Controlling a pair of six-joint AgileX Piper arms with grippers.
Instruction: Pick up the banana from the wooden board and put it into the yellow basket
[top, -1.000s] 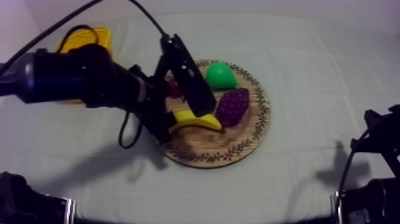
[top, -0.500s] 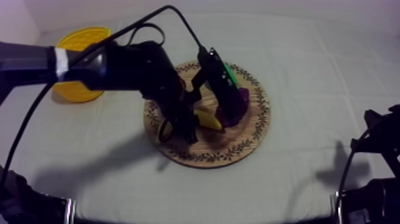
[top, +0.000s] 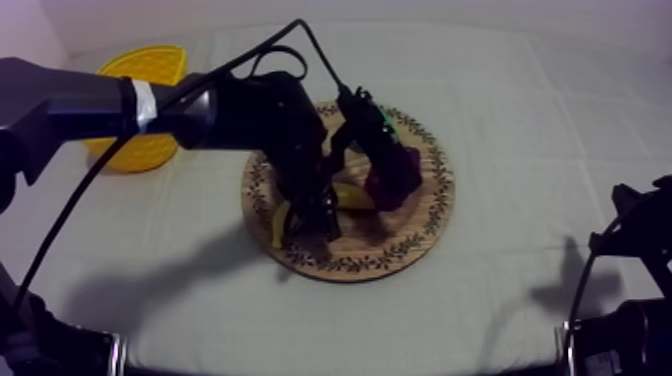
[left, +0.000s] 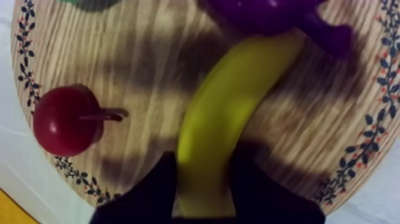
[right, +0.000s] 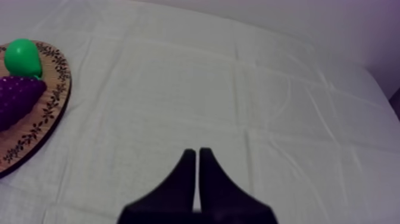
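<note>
left gripper (left: 203, 159): down over the wooden board (top: 402, 244), its arm reaching in from the upper left of the top view; its black fingers (left: 149, 190) stand at either side of the banana (left: 229, 101), at its near end, pressed against it with no gap to be seen
banana: lies flat on the board between the two fingers; its far end runs up to the bunch of grapes (left: 268, 12); whether it touches them I cannot tell
small red fruit (left: 62, 119): on the board near the patterned rim; beside the banana but apart from it; stalk pointing toward the banana
pear (right: 22, 56): green; on the board at its rim, just beyond the grapes
yellow basket (top: 140, 75): on the cloth (right: 238, 89) at my left side; apart from the board
right gripper (right: 197, 154): over bare cloth, off to the board's side; fingers together as a narrow wedge, nothing between them
</note>
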